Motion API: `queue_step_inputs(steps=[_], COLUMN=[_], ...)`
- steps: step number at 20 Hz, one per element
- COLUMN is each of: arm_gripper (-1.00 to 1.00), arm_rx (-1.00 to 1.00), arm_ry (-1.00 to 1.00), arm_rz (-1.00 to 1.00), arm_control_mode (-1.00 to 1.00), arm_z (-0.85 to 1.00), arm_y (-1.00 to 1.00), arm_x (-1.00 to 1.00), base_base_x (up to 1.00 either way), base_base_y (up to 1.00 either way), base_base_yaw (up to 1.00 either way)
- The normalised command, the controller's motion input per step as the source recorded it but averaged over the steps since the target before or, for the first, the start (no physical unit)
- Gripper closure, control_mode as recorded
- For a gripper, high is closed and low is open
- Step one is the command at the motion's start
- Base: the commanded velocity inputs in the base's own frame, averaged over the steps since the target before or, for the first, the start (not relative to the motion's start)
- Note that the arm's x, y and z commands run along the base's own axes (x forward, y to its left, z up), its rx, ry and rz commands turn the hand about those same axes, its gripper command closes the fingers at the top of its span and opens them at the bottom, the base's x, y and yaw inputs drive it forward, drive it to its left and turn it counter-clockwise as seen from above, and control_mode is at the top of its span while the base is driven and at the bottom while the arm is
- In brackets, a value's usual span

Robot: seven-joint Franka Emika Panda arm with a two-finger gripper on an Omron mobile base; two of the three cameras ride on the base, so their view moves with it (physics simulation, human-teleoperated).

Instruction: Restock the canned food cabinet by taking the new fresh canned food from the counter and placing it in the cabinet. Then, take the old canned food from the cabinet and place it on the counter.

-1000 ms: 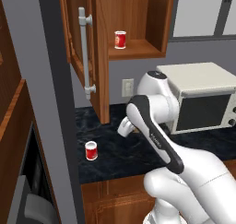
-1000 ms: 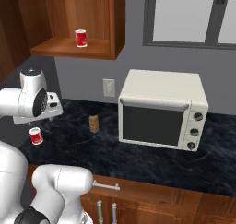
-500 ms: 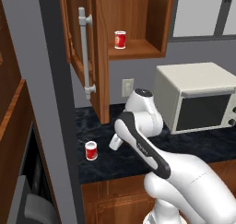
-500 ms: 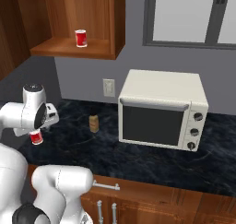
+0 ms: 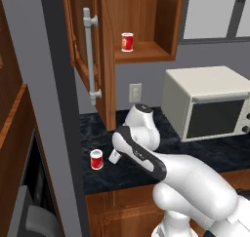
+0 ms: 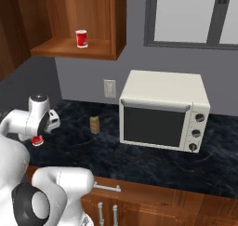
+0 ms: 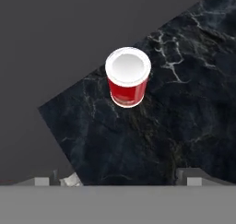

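Note:
A red canned food with a white lid (image 7: 127,78) stands upright on the black marble counter (image 7: 184,112). It lies ahead of my gripper (image 7: 122,178), whose fingertips (image 7: 192,176) stand wide apart with nothing between them. In the left base view my gripper (image 5: 114,157) hovers low just right of that can (image 5: 96,159), apart from it. From the right base view, the arm partly hides the counter can (image 6: 37,140). A second red can (image 5: 127,42) sits on the shelf of the open cabinet (image 5: 151,53), and shows again in the right base view (image 6: 82,38).
The cabinet door (image 5: 105,60) with its silver bar handle (image 5: 90,60) hangs open above the counter's left part. A cream toaster oven (image 6: 162,111) stands to the right. A small tan box (image 6: 95,124) rests near the wall outlet (image 6: 109,88). A grey wall bounds the left.
My arm has swung down and to the left, bringing the gripper low beside the can on the counter. The jaws stay open. Neither can has moved.

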Motion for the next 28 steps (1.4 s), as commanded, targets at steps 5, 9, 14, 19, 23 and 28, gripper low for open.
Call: queue_step_inputs(steps=[5,9,14,19,23,28], arm_gripper=[-1.00,-1.00,-1.00,-1.00,-1.00,-1.00], arm_rx=[0.00,0.00,0.00,0.00,0.00,0.00], arm_ry=[0.01,0.03,0.02,0.00,0.00,0.00], arm_rz=[0.00,0.00,0.00,0.00,0.00,0.00], arm_control_mode=[-1.00,-1.00,-1.00,-1.00,-1.00,-1.00], arm_z=[-0.27,-0.23,-0.13,-0.10,-0.08,-0.08], arm_y=[0.38,0.31,0.16,0.09,0.08,0.10], arm_x=[0.21,0.04,0.05,0.15,0.16,0.11], base_base_x=[0.00,0.00,0.00,0.00,0.00,0.00], base_base_y=[0.00,0.00,0.00,0.00,0.00,0.00], base_base_yaw=[0.00,0.00,0.00,0.00,0.00,0.00])
